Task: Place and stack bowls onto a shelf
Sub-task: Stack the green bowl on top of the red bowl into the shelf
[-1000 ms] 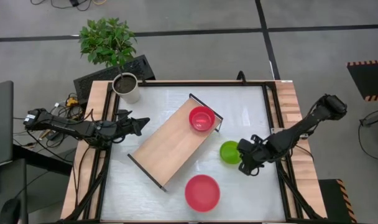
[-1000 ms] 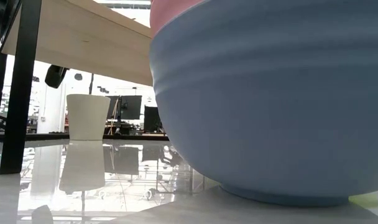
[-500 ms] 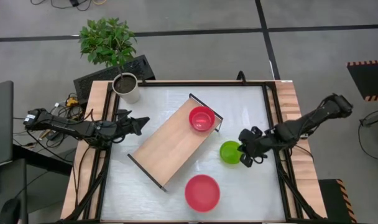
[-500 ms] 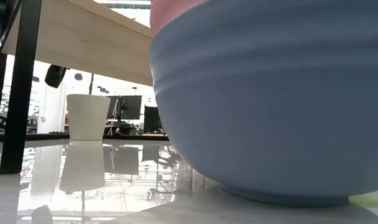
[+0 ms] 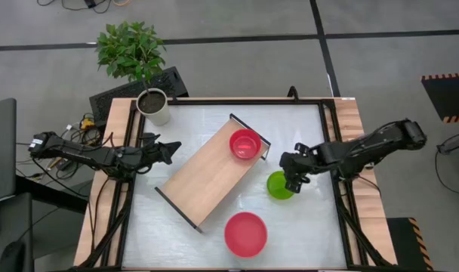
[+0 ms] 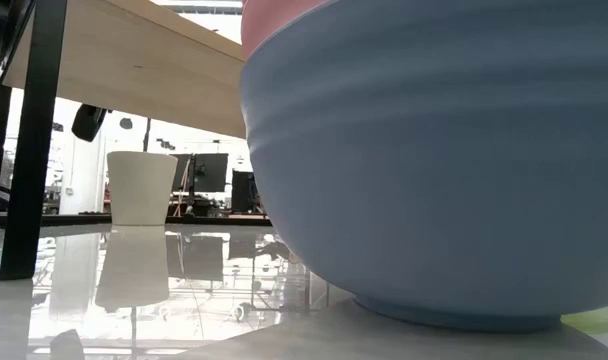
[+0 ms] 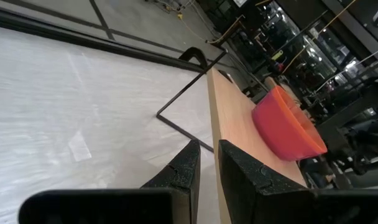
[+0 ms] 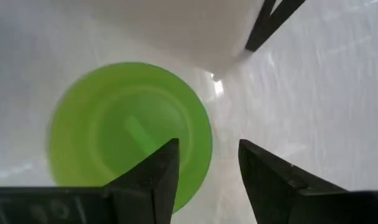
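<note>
Bowls, three in sight from above, all empty.

1. Large bowl [image 5: 245,233], red-pink inside, at about 6 o'clock on the tabletop [image 5: 214,117], standing free, apart from the shelf. In the low view it fills most of the frame [image 6: 434,160], blue outside with a pink band at its rim.
2. Small yellow-green bowl [image 5: 278,185], at about 4 o'clock, just beside the shelf's near right end. Right claw [image 5: 291,181] hangs at its edge; in the right wrist view the fingers [image 8: 161,174] stand apart, one over the bowl's rim [image 8: 114,124], the other outside it. Whether a finger touches the rim cannot be told.
3. Small red bowl [image 5: 244,143], upright on the shelf at its 1 o'clock end; also seen in the left wrist view [image 7: 285,127].

Shelf [image 5: 207,174]: light wooden board lying diagonally across the tabletop's centre, black frames at both short ends, otherwise bare.

Left claw [image 5: 169,149]: at 9 o'clock, over the tabletop's left edge, fingers nearly together with a narrow gap, holding nothing, pointed at the shelf.

White plant pot [image 5: 153,106] with soil: 11 o'clock corner, well apart from the bowls. Leafy plant [image 5: 130,49] growing in it.
</note>
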You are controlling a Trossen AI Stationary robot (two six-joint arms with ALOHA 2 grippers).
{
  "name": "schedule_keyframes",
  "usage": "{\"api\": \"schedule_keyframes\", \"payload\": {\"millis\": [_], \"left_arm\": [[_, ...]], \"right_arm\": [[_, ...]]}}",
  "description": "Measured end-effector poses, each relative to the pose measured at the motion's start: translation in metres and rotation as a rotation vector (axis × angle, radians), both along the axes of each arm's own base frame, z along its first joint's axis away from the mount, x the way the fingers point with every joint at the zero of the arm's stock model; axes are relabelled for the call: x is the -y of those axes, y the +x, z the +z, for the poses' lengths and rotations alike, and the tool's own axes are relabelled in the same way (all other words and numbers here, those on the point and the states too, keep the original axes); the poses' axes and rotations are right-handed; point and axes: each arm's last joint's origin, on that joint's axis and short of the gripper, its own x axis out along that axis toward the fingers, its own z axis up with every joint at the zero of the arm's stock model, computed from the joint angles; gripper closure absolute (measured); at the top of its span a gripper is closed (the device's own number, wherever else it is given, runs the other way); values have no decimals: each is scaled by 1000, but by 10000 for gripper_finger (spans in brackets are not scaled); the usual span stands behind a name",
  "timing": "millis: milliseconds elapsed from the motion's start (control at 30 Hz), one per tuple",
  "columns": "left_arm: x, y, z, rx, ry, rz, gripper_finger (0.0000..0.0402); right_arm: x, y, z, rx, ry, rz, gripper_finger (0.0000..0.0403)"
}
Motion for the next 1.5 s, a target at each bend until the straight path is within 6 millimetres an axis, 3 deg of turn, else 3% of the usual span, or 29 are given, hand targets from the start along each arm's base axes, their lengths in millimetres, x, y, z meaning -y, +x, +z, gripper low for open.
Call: {"api": "schedule_keyframes", "payload": {"millis": [467,600,733,900,1033,1267,1500], "left_arm": [[0,-1,-4,-42,0,8,358],[0,-1,-4,-43,1,9,358],[-1,-2,-4,-43,5,24,358],[-1,-2,-4,-43,6,25,358],[-1,-2,-4,-49,14,24,358],[-1,-2,-4,-50,15,23,358],[-1,-2,-4,-50,15,24,358]], "right_arm": [[11,26,-31,-114,27,107,248],[11,24,-27,-98,47,92,253],[6,16,-9,-11,68,97,255],[-10,-1,14,100,131,165,255],[-31,-10,18,102,150,296,255],[-63,-8,-1,2,135,426,256],[-74,-4,-19,-83,91,431,256]]}}
